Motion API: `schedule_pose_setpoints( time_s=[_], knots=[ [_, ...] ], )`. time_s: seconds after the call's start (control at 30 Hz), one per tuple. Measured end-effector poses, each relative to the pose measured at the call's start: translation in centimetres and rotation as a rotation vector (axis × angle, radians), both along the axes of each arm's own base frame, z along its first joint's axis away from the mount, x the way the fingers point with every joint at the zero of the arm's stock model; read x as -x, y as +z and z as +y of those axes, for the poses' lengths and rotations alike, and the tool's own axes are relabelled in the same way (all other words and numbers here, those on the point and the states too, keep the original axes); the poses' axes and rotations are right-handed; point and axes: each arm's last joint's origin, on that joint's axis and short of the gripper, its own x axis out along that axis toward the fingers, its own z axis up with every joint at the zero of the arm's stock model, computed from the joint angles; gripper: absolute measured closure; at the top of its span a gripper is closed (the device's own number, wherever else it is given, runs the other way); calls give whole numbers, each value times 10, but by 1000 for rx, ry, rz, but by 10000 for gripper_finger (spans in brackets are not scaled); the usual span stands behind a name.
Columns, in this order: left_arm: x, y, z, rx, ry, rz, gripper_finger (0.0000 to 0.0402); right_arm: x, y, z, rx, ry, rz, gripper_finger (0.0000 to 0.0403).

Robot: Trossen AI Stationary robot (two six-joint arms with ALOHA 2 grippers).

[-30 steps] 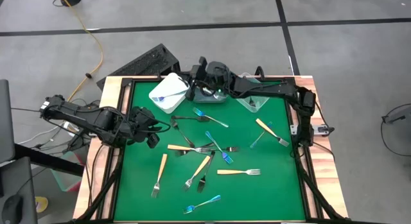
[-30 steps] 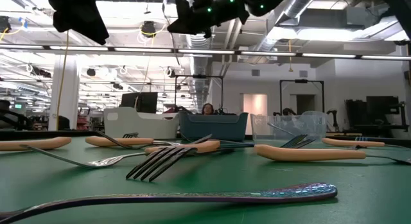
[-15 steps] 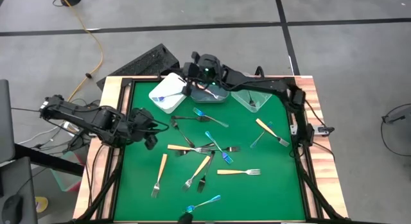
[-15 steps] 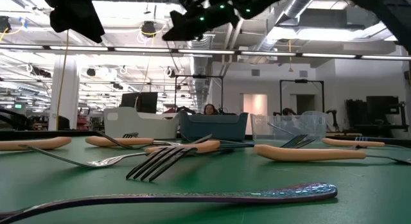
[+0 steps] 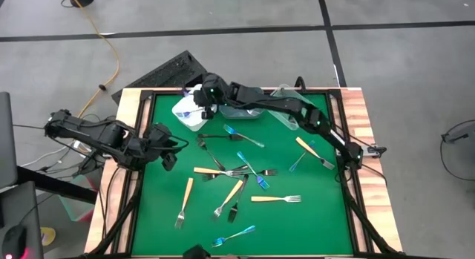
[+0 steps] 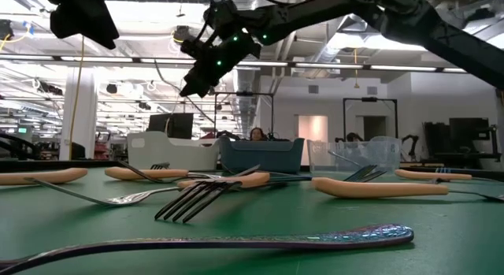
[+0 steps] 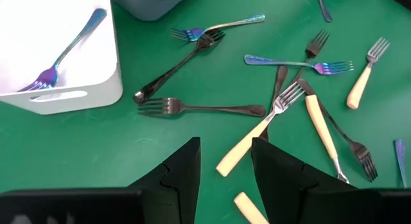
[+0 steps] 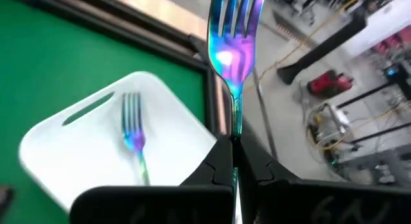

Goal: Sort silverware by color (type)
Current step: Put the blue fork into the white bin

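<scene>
My right gripper (image 5: 199, 96) (image 8: 232, 161) hangs over the white bin (image 5: 194, 118) (image 8: 77, 161) at the mat's far left, shut on an iridescent blue fork (image 8: 234, 38). One blue fork (image 8: 133, 137) lies in that bin. Several forks with orange, black or blue handles (image 5: 236, 172) lie scattered flat on the green mat. My left gripper (image 5: 168, 152) (image 7: 225, 176) hovers open and empty above the mat's left side, near a black fork (image 7: 199, 108). My right gripper pinches the fork just below its head, at the neck (image 8: 234, 135), between its two fingers. The fork runs along the fingers; its tines stick out past the tips and the handle is hidden behind them. It is lifted clear, above the white bin's far edge.
A grey-blue bin (image 5: 245, 112) and a clear bin (image 5: 288, 116) stand beside the white one along the far edge. A wooden frame (image 5: 133, 110) borders the mat. The right arm (image 5: 282, 107) stretches across the bins. A black slab lies beyond the table.
My right gripper has swung toward the table's left edge, from above the grey-blue bin to over the white bin, sinking and rolling as it went. The blue fork has travelled with it, still clear of everything.
</scene>
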Motion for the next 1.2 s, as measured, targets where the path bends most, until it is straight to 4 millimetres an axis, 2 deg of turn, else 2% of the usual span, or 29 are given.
schedule_pose_setpoints(
  time_s=[0.13, 0.4, 0.47, 0.7, 0.97, 1.2],
  knots=[
    [1, 0, 0, -1, 2, 6, 279, -3, -7, 5, 15, 22, 29, 394],
    [1, -1, 0, -7, 3, 19, 279, -17, -49, 10, -8, -21, 88, 394],
    [1, -1, 0, -8, 4, 20, 279, -19, -56, 7, 40, -71, 107, 394],
    [1, -1, 0, -9, 4, 20, 279, -19, -56, 0, 78, -97, 116, 394],
    [1, -1, 0, -9, 4, 20, 279, -17, -60, 2, 103, -67, 182, 393],
    [1, -1, 1, -11, 4, 20, 279, -16, -61, 1, 92, -69, 202, 372]
  ],
)
